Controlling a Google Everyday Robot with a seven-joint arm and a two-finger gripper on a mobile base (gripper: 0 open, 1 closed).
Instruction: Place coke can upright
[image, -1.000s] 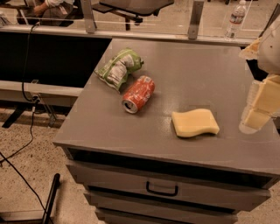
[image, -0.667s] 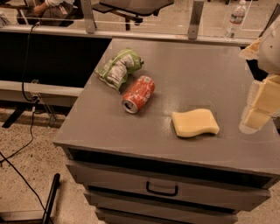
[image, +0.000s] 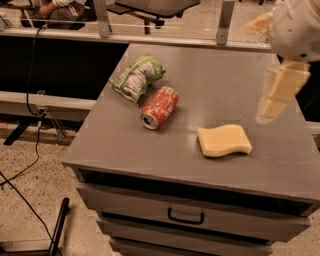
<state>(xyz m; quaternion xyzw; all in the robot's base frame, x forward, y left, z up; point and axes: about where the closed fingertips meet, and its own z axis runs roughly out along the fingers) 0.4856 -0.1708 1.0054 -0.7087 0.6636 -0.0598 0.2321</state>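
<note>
The coke can (image: 160, 106) is red with white script and lies on its side on the grey cabinet top (image: 220, 65). Its silver top faces the front left. It lies just right of a green-and-white snack bag (image: 137, 77) and almost touches it. My gripper (image: 272, 102) is cream-coloured and hangs from the white arm (image: 297, 27) at the upper right. It is above the cabinet top, well to the right of the can and above and right of the yellow sponge. It holds nothing that I can see.
A yellow wavy sponge (image: 223, 140) lies on the cabinet top, right of the can and near the front edge. The cabinet has drawers with a black handle (image: 185, 217). Cables run on the floor at the left. A railing and a chair stand behind.
My gripper and arm have moved left and a little up, further over the cabinet top. The can, bag and sponge have not moved.
</note>
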